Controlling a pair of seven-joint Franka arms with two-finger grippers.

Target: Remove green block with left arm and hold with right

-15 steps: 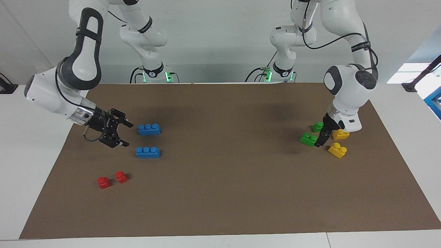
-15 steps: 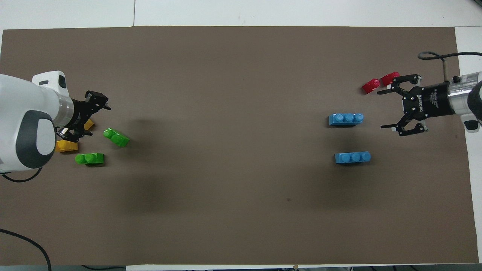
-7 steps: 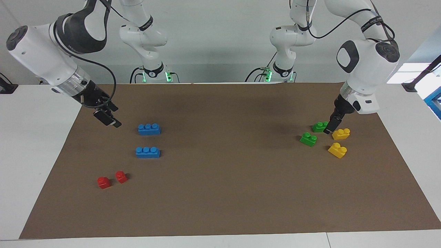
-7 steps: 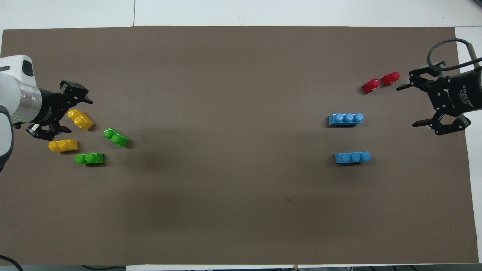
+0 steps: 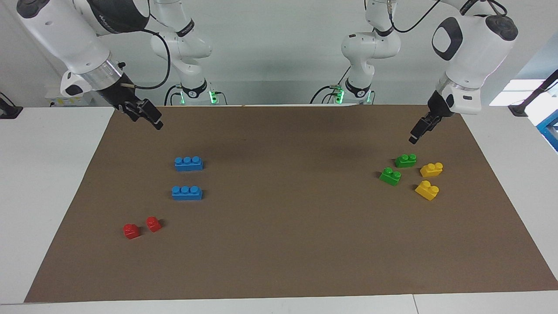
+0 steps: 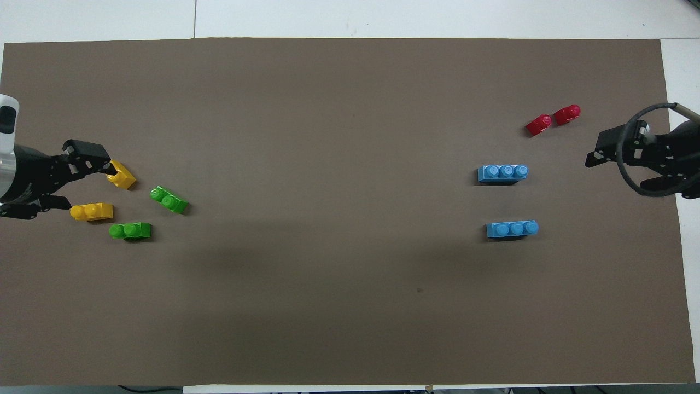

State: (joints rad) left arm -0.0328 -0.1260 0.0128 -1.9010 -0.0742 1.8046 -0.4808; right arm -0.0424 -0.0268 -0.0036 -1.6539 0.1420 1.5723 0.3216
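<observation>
Your left gripper (image 5: 415, 133) hangs in the air with its fingers spread wide and nothing between them. It is over the brown mat (image 5: 287, 244) at the left arm's end of the table, above the cluster of green and yellow bricks. It touches none of them.

One green block (image 5: 405, 160) lies flat on the mat, studs up, just beside a yellow brick (image 5: 431, 169) toward the mat's edge. The second green block (image 5: 390, 176) lies slightly farther from the robots and near the first, the two apart. A second yellow brick (image 5: 427, 190) lies farther from the robots still; from overhead, the left gripper's upper finger covers its end.

Your right gripper (image 5: 146, 117) is also up in the air, over the mat's edge at the right arm's end. It is spread open and holds nothing.

Two blue bricks (image 5: 188, 163) with three studs each lie parallel on the mat, well apart from the green ones. Two small red bricks (image 5: 131, 230) lie just beside each other, farther from the robots than the blue pair.
</observation>
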